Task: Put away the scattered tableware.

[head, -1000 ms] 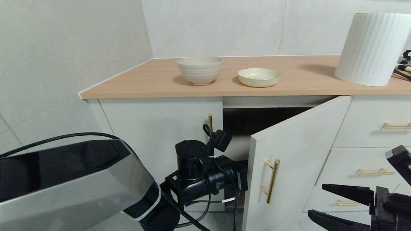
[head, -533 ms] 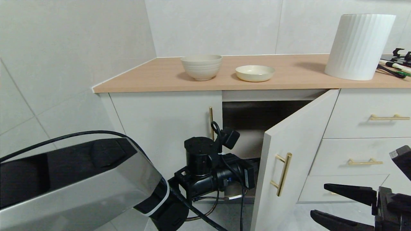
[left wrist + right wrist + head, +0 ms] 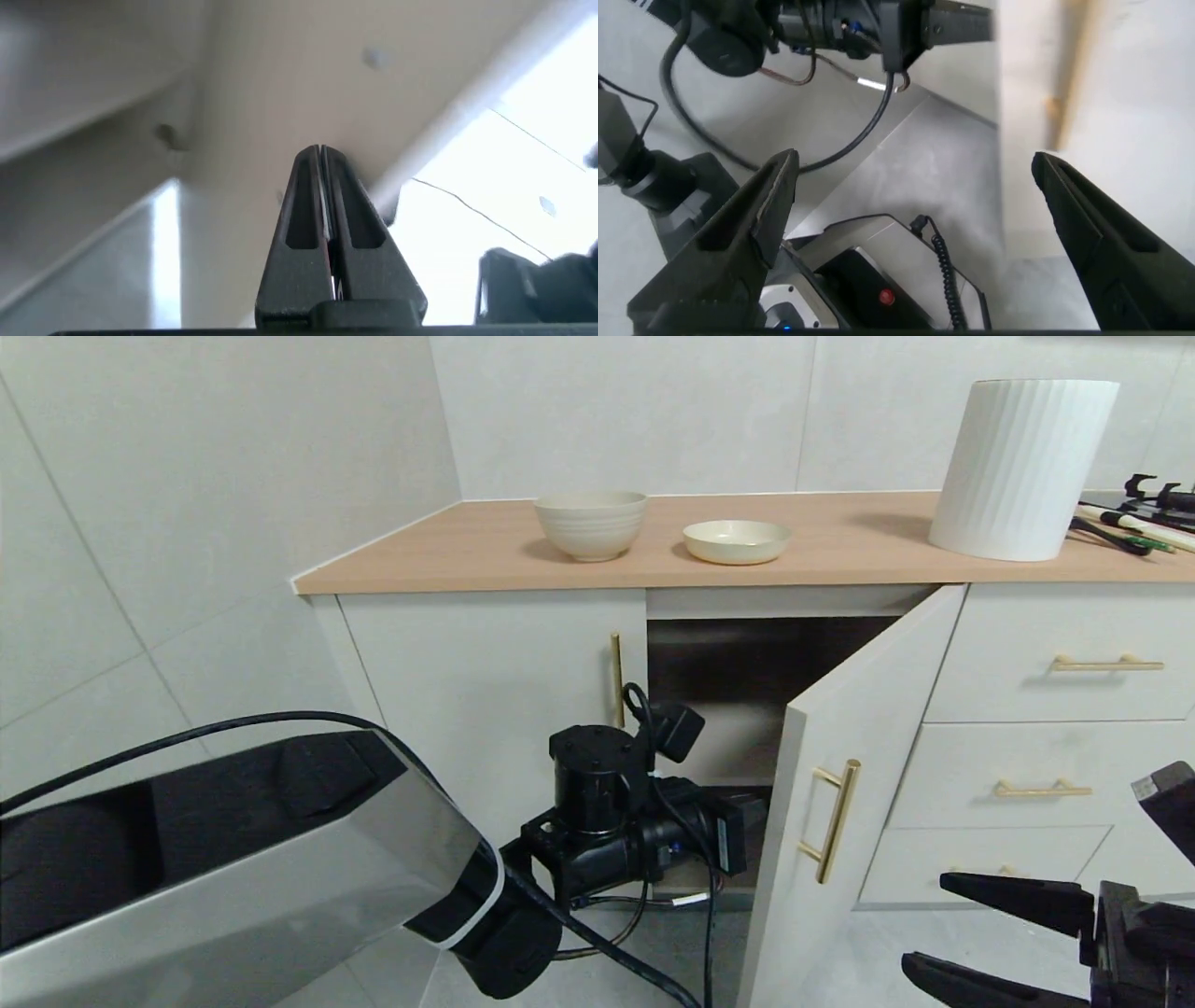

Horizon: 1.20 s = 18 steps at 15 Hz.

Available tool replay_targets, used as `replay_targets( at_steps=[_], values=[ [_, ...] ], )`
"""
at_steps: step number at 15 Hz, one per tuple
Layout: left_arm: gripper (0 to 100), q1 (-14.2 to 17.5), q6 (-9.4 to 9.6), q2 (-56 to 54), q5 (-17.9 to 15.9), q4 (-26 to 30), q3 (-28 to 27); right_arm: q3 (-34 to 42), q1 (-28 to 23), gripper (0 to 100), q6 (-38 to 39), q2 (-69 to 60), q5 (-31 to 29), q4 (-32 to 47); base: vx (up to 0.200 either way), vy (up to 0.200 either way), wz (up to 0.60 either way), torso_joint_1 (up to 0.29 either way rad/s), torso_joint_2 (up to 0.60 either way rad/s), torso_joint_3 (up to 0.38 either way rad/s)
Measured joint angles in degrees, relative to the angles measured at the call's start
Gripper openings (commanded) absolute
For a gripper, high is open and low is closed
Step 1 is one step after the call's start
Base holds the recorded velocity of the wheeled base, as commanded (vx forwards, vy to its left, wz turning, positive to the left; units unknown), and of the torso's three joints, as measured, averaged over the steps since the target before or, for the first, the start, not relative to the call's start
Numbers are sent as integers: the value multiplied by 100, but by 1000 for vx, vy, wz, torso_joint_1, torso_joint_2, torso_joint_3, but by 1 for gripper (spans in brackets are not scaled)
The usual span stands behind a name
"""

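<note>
Item one: ribbed cream bowl (image 3: 591, 525), upright on the wooden countertop (image 3: 439, 555) toward its left end. Item two: shallow dish (image 3: 737, 540), pale yellow, just beside the bowl and apart from it. Both are ungrasped. Item three: base cabinet below, with its right-hand door (image 3: 854, 737) swung open on a dark interior and its left-hand door (image 3: 485, 681) closed; both carry brass bar handles. Item four: left gripper (image 3: 320, 159), jaws pressed together on nothing, its arm held low at the cabinet mouth beside the open door. Item five: right gripper (image 3: 924, 919), jaws spread wide and empty, low and well short of the counter. Sundries: tall white fluted cylinder (image 3: 1022, 467) and a scatter of hand tools (image 3: 1134, 518) at the counter's right end, with a bank of drawers (image 3: 1055, 663) beneath. Stage, as judged: the cabinet is opened and no tableware is stowed yet. The next move appears to call for pushing the cabinet door wider open with the closed left gripper. Markings: no brand, label or writing can be read on any item.
</note>
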Motion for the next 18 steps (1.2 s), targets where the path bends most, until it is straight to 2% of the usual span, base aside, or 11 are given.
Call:
replay_targets(
  at_steps=[6,9,13,14,15,18],
  values=[
    [0,35,11,238,9,485,-621,32,-2,100,4,-29,0,-7,0,0,0,0,0,0],
    [0,100,11,402,13,950,-1123,37,-2,100,2,-32,9,0,0,0,0,0,0,0],
    [0,118,55,488,30,1075,-1298,37,5,100,4,-32,77,0,0,0,0,0,0,0],
    [0,80,145,483,52,1202,-1312,37,6,100,2,-32,85,-2,0,0,0,0,0,0],
    [0,-6,318,452,132,1407,-1335,34,13,100,4,-32,88,-2,0,0,0,0,0,0],
    [0,-540,1182,328,176,1703,-1608,54,111,100,11,-77,176,0,0,0,0,0,0,0]
  ],
)
